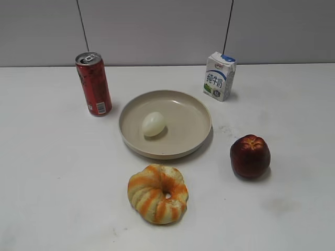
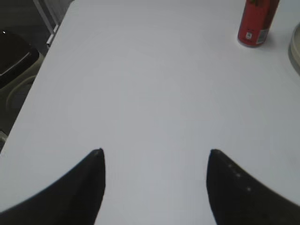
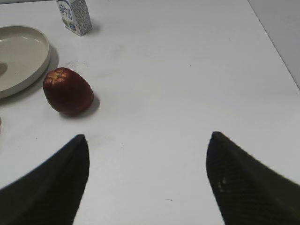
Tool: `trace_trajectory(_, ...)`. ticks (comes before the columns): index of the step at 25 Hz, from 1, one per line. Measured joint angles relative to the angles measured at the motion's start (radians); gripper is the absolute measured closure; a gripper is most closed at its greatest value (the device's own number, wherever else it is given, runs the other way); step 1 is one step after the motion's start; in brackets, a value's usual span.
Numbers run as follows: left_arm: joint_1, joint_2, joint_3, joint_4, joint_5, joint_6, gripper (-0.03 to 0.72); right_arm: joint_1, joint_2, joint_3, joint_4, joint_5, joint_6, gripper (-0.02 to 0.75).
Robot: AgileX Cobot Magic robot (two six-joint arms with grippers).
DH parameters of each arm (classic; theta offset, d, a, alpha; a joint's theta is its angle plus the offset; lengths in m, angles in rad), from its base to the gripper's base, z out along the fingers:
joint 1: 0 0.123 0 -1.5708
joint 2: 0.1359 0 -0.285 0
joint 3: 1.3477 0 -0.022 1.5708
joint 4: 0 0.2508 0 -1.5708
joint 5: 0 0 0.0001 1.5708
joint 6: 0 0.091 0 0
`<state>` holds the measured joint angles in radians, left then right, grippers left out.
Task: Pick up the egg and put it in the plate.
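Sitting inside the plate [image 1: 194, 137] already, the egg [image 1: 154, 124] lies a bit left of the middle, with its long way slanting from lower left to upper right. It touches the plate floor and not the rim. So the job looks done, and no more picking up seems needed.

Both hands are wide open and hold nothing. The left hand [image 2: 156, 180] hangs over bare bench [image 2: 140, 84], with the can [image 2: 257, 22] far ahead on its right. The right hand [image 3: 147, 173] hangs over bare bench too, with the apple [image 3: 68, 91] ahead on its left, near the plate edge. Neither hand shows in the outside view, so both are well away from the egg. I cannot tell which one is nearer.
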<state>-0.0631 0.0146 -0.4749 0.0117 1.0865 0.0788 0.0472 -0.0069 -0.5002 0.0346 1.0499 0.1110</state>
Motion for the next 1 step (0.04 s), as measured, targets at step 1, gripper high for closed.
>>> trace_trajectory(1, 0.003, -0.012, 0.0, 0.0, 0.002, 0.0, 0.179, 0.0, 0.0, 0.0, 0.0, 0.0, 0.0, 0.153)
